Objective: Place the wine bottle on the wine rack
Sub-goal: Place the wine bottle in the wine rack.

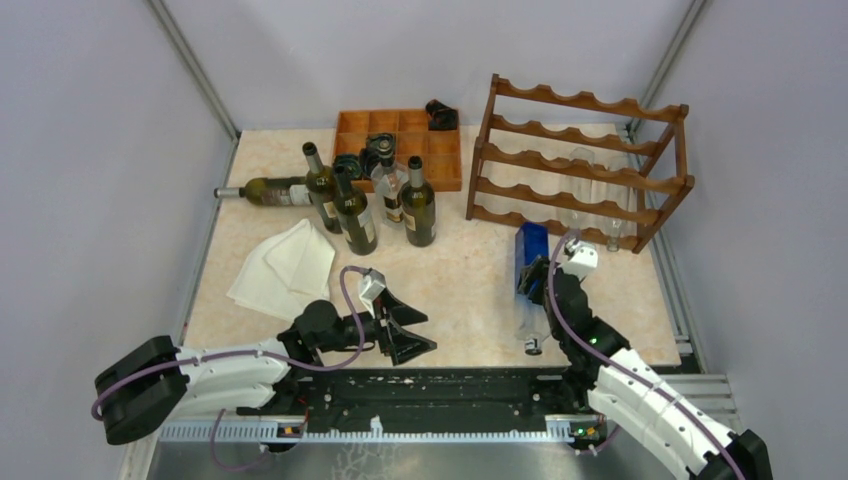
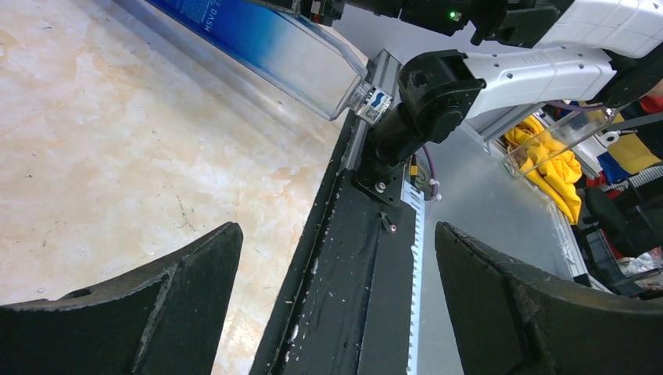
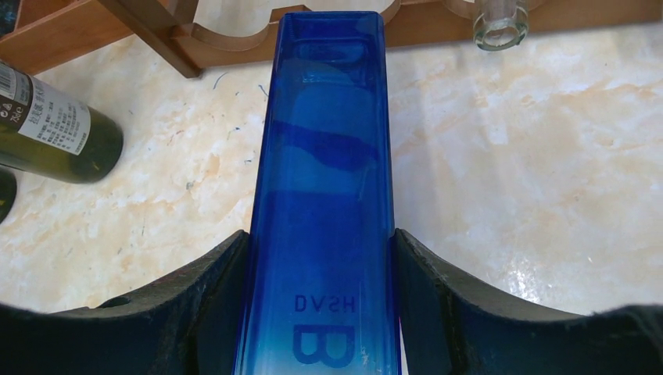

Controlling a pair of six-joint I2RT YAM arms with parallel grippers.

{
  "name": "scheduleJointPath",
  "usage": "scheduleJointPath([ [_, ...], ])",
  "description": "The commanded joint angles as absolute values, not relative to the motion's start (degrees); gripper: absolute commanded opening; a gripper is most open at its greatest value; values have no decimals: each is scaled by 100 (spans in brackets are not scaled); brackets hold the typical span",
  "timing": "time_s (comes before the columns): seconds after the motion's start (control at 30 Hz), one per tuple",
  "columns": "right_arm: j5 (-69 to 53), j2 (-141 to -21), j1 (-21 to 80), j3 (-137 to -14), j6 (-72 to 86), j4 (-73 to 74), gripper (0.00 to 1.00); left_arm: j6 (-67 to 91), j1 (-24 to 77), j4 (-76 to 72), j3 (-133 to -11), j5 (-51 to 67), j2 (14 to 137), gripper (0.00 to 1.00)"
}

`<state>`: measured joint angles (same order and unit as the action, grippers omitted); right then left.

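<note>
I'm holding the blue wine bottle in the right gripper, jaws pinching its flat sides. Its long axis is pointing straight at the wine rack, base end leading and just short of it. The left gripper is sitting spread wide, empty, well apart.

On the tall blue square-sided glass bottle, "DASH" is showing beside a large "B", both reversed through the glass; "DASH" is showing again in the left wrist view. The white paper label on the dark green glass bottle is carrying print too small to read.
</note>
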<state>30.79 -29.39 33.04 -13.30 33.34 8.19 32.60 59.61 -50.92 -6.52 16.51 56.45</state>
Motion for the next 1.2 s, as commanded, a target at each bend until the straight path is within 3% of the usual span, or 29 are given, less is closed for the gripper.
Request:
scheduleJointPath([
  [0.0,3182,-2930,3155,-1977,3052,-627,0,3097,5946,-5233,-590,1601,5589,98],
  [1.17,2270,-3912,2127,-2110,2721,-1923,0,2918,5941,-5352,-483,1553,5808,98],
])
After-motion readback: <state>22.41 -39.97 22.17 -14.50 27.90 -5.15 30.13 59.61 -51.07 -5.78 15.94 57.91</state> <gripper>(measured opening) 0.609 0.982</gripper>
